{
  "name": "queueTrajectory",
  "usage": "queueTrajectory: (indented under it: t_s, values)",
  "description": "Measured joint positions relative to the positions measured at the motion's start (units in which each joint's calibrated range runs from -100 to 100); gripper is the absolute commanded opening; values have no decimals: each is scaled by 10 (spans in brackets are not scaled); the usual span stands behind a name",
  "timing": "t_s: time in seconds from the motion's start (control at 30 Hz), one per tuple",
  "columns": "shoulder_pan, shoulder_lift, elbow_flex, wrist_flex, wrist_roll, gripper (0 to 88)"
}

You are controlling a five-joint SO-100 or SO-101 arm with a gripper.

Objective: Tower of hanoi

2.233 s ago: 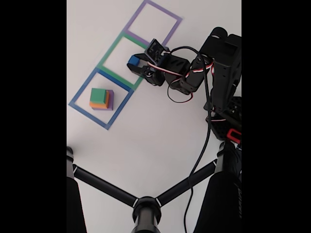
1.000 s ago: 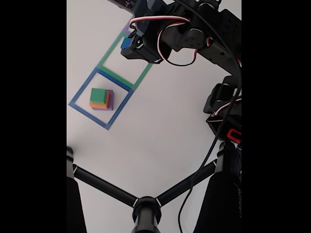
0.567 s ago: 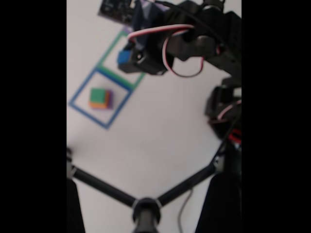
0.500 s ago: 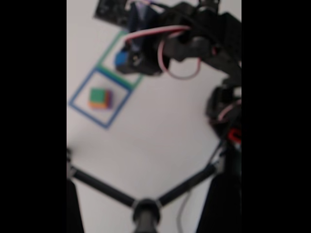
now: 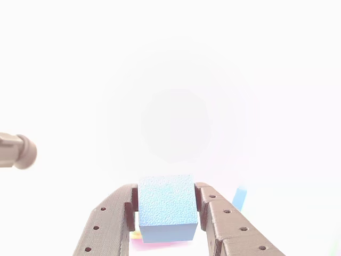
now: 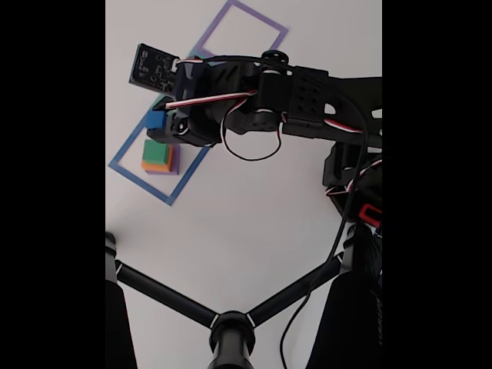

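Gripper (image 6: pixel 156 123) grips blue cube (image 6: pixel 155 119) over blue-taped square (image 6: pixel 131 146) holding stack (image 6: pixel 160 157).

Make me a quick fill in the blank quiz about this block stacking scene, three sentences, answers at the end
The gripper holds a ____ cube between its jaws.
The stack sits inside the square outlined in ____ tape.
The top block of that stack is ____.

Missing words: blue; blue; green
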Motion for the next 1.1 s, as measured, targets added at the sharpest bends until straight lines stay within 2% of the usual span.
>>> queueTrajectory:
  t_s: [0.23, 0.57, 1.1]
  values:
    - [-11, 45, 100, -171, 0, 42]
    - [-16, 136, 124, -332, 0, 43]
    - [-19, 143, 204, -438, 0, 43]
